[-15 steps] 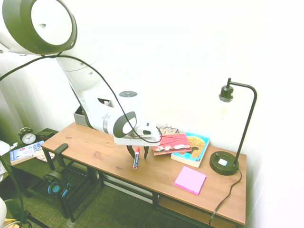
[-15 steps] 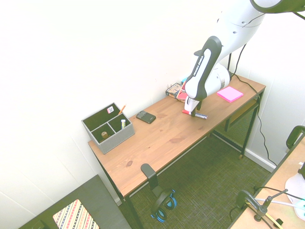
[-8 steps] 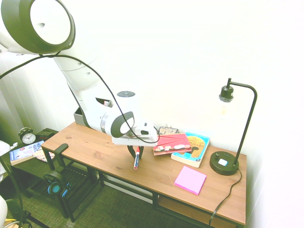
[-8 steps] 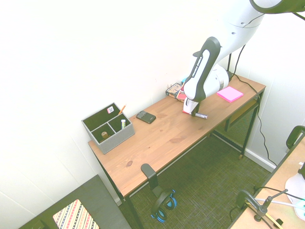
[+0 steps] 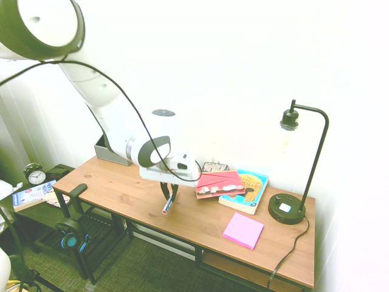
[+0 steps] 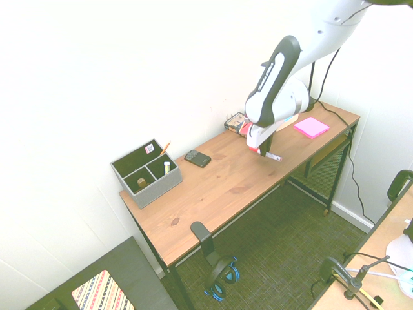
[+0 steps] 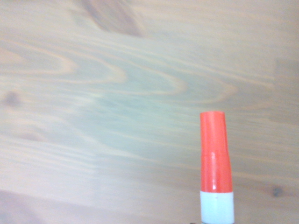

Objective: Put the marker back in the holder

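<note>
Gripping the marker (image 5: 168, 205), the closed hand (image 5: 169, 196) hangs above the desk (image 5: 200, 222).

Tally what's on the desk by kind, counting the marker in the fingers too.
Marker: 1
Holder: 1
Phone: 1
Books: 2
Sticky-note pad: 1
Lamp: 1
Total: 7

Wooden desk (image 5: 200, 222) on dark metal frame, against white wall. On top: grey holder (image 6: 146, 172) at one end, dark phone (image 6: 197, 158) near it, books (image 5: 234, 184) stacked mid-desk by wall, pink sticky pad (image 5: 243, 230) near front edge, black lamp (image 5: 288, 208) at other end.
</note>
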You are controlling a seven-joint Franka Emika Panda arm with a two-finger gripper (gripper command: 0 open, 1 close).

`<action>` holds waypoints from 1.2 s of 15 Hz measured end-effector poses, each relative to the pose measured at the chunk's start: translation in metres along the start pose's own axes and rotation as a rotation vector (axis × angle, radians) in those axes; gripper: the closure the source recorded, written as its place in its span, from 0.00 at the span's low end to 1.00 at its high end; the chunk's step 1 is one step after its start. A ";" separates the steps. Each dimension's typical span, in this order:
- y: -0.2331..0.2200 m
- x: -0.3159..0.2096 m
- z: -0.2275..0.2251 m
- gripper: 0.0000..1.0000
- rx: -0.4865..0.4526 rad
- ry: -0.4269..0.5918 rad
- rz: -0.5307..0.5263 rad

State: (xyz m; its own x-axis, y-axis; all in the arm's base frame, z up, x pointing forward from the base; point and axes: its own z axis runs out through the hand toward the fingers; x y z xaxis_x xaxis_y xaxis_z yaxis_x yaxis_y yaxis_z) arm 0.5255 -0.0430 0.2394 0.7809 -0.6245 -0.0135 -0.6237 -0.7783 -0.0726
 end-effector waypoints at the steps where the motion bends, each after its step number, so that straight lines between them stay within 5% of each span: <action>1: -0.017 -0.013 -0.032 1.00 0.009 -0.032 0.013; 4: -0.071 -0.061 -0.104 1.00 -0.020 -0.133 0.075; 8: -0.141 -0.114 -0.132 1.00 -0.058 -0.256 0.136; 14: -0.215 -0.103 -0.101 1.00 -0.070 -0.536 0.357; 18: -0.227 -0.062 -0.072 1.00 0.011 -0.649 0.489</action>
State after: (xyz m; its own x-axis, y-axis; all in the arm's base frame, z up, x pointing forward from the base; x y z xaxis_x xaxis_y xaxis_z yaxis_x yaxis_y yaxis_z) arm 0.6161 0.1673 0.3288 0.2873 -0.7289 -0.6214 -0.9018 -0.4244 0.0810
